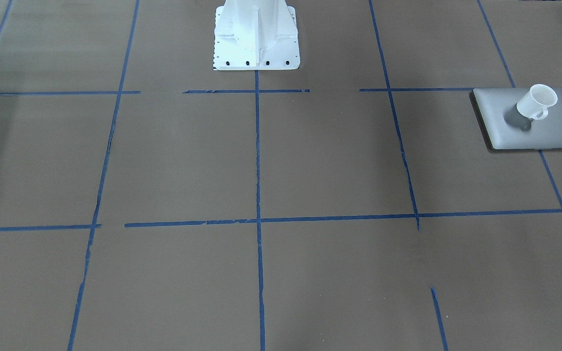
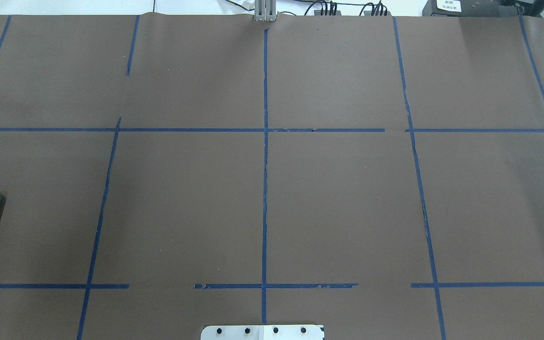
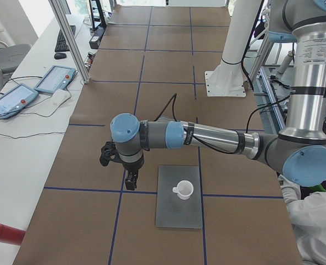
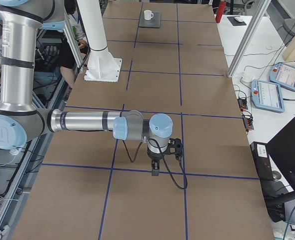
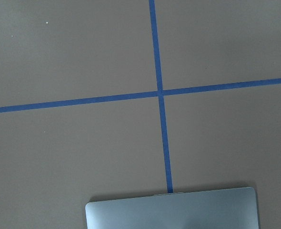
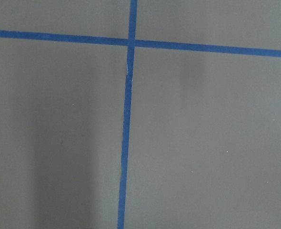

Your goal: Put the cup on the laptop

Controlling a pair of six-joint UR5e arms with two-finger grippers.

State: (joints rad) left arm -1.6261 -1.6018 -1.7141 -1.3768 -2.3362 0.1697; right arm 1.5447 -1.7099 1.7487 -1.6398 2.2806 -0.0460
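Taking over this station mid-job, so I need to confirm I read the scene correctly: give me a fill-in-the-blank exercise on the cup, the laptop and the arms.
1. The laptop lies flat on the table with its lid ____.
2. The cup stands on the laptop with its mouth facing ____.
3. Of the two arms, the robot's ____ one reaches toward the laptop; its end effector hangs beside the laptop, apart from the cup.

Missing words: closed; up; left.
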